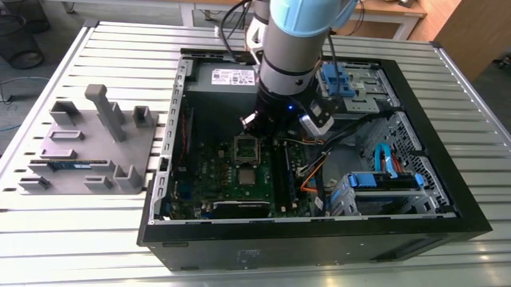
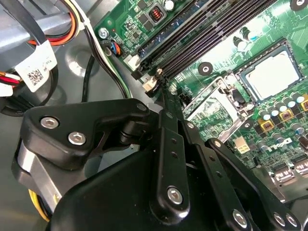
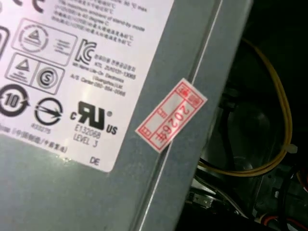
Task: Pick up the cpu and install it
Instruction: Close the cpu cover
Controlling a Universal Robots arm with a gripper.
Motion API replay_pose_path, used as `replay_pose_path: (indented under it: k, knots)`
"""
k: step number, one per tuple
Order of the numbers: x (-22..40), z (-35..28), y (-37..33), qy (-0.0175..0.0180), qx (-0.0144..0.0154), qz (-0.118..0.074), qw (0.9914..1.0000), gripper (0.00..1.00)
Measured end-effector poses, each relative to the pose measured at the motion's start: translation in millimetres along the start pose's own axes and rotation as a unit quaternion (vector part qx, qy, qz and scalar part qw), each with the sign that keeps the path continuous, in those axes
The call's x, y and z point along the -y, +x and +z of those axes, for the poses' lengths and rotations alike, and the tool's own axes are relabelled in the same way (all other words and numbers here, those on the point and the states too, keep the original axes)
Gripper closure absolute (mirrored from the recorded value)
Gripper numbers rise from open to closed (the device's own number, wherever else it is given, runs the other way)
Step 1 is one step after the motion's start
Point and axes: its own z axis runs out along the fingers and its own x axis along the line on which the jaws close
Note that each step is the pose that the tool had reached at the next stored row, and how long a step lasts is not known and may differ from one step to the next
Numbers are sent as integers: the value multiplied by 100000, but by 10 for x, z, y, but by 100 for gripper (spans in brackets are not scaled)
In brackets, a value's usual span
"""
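The open black desktop computer case [image 1: 447,197] lies on its side on a slatted metal table [image 1: 72,239], and the grey-and-blue robot arm [image 1: 291,54] reaches down into it. Its black two-finger gripper [image 1: 259,130] hangs low over the green motherboard [image 1: 209,179], just above the hinged silver socket frame [image 1: 246,149], which stands flipped open.

The cpu [image 1: 248,175], a small flat square chip with a shiny silver-grey top and a pale rim, lies flat in the socket on the board, just beside the raised frame and apart from the gripper. In the second wrist view the cpu [image 2: 272,77] shows level inside its dark surround, with the open frame [image 2: 211,108] between it and the gripper [image 2: 163,89]. The black fingers [image 2: 166,125] seem to be pressed together with nothing between them, though the angle is steep and the tips are hard to make out. The long dark memory slots [image 2: 202,33] run past the fingertips.

In the first wrist view a grey metal power supply box [image 3: 72,192] with a white label [image 3: 86,62] and a red-and-white sticker [image 3: 171,115] sits close, beside a yellow wire [image 3: 284,110].

On the exterior view's left, a grey moulded parts fixture [image 1: 88,149] rests on the table outside the case, holding a long narrow memory stick [image 1: 70,164].
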Motion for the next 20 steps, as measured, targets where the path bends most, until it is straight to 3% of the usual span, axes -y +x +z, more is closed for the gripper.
replay_pose_path:
  k: [10, 14, 20]
  knots:
    - [-3, -37, 22, 182, 442, -1303, 99990, 89]
    - [2, -73, 26, 198, 526, -1803, 99982, 89]
    - [5, -76, 26, 146, 553, -1974, 99979, 89]
